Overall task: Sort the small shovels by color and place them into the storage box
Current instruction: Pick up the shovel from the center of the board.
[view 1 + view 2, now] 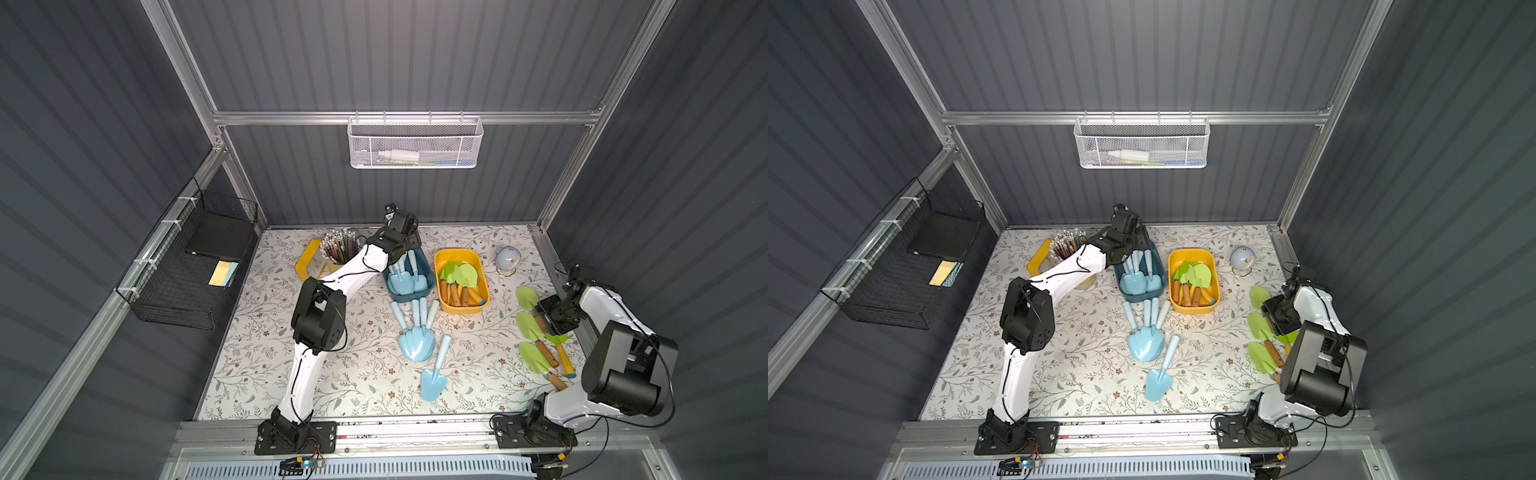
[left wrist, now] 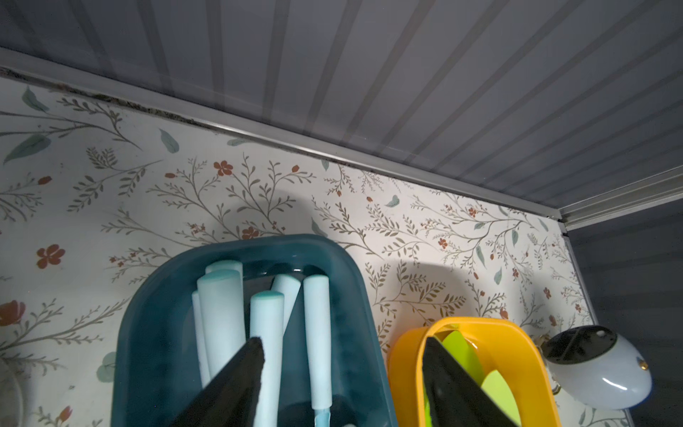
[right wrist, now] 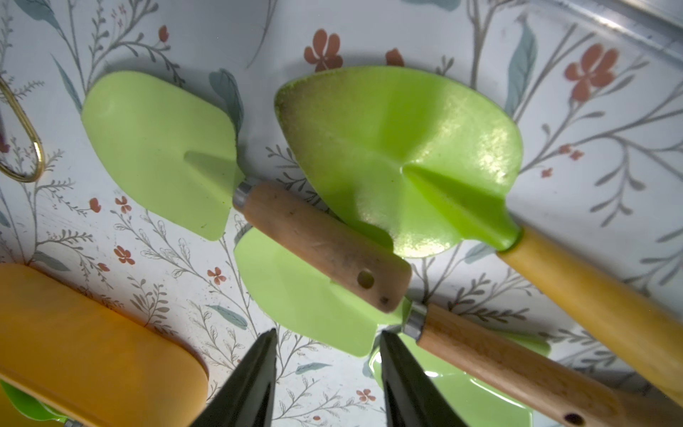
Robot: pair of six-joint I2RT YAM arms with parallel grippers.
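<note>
Above teal box [image 2: 258,241]: left jaws apart | wall basket [image 1: 362,141]: tube [image 1: 397,156], maybe; unreadable

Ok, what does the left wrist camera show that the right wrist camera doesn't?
Only the left wrist view: the teal box holding pale-blue shovels, and a white rounded gadget. Only the right wrist view: loose green shovels lying on the table. Both: the yellow box, the floral table, and an open gripper: the left gripper, the right gripper.
</note>
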